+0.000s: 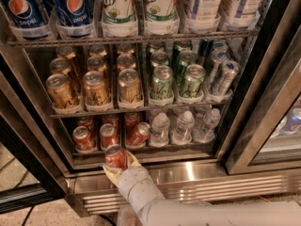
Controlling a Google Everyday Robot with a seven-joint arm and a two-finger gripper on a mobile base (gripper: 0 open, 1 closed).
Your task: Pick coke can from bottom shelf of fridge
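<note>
My gripper (117, 166) is shut on a red coke can (115, 156) and holds it just in front of the steel front lip of the bottom shelf (178, 150) of the fridge (197, 173). The arm comes in from the lower right. Several more red coke cans (83, 138) stand in the left lanes of the bottom shelf. One red can (139, 133) there leans to the right. The fingers are visible around the held can.
Small water bottles (183, 127) stand on the right of the bottom shelf. Gold-bronze cans (95, 87) and green cans (162, 83) fill the rack above. Pepsi and 7UP bottles (117, 8) are on top. A steel-framed door (268, 102) stands at right.
</note>
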